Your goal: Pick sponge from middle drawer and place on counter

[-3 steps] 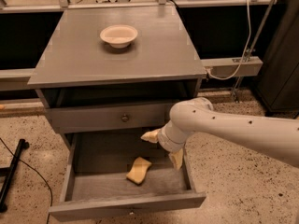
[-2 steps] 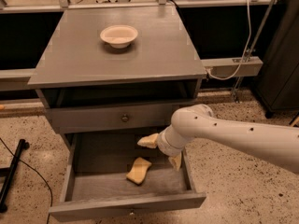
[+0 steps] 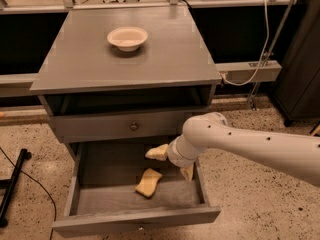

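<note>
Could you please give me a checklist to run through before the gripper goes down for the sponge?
1. Middle drawer pulled out: ok.
2. Sponge lying free on the drawer floor, in plain sight: ok.
3. Gripper open, over the drawer, up and right of the sponge: ok.
4. Fingers around the sponge: not ok, apart from it.
5. Counter has room beside the bowl: ok.
6. Fingers lined up with the sponge's narrow sides: cannot tell.

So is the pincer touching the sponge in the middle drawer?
Apart. The camera view shows gray drawer floor between the open pincer and the sponge below it.
</note>
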`<state>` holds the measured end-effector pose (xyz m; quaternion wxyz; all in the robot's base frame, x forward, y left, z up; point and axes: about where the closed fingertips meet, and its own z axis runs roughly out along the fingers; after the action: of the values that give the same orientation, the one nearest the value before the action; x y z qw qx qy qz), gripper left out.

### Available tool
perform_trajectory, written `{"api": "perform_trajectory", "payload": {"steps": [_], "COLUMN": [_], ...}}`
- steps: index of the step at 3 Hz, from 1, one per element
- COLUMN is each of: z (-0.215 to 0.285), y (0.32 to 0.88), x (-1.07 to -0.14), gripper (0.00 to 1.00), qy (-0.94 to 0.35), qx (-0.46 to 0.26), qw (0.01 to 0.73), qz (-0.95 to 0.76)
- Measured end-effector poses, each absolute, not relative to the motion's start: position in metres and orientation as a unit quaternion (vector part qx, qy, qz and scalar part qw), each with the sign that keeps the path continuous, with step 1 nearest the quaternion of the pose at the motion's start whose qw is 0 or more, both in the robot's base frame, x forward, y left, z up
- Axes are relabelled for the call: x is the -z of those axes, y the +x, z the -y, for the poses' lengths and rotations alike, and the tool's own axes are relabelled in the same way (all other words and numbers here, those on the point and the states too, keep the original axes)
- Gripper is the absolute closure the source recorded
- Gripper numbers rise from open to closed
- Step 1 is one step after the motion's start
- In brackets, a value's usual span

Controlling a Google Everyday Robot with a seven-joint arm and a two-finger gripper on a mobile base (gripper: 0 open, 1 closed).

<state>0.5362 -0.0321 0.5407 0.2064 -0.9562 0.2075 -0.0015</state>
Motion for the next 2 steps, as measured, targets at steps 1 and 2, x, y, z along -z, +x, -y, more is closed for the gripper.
{"api": "perform_trajectory", "payload": {"steps": [1, 2], "z": [0.027, 0.019], "y": [0.537, 0.547], "x": [-0.525, -0.489], "gripper": [0.00, 0.00], "qy": [-0.962, -0.963], "qx": [0.002, 0.005], "qw": [0.207, 0.232], "qz": [-0.178, -0.134]}}
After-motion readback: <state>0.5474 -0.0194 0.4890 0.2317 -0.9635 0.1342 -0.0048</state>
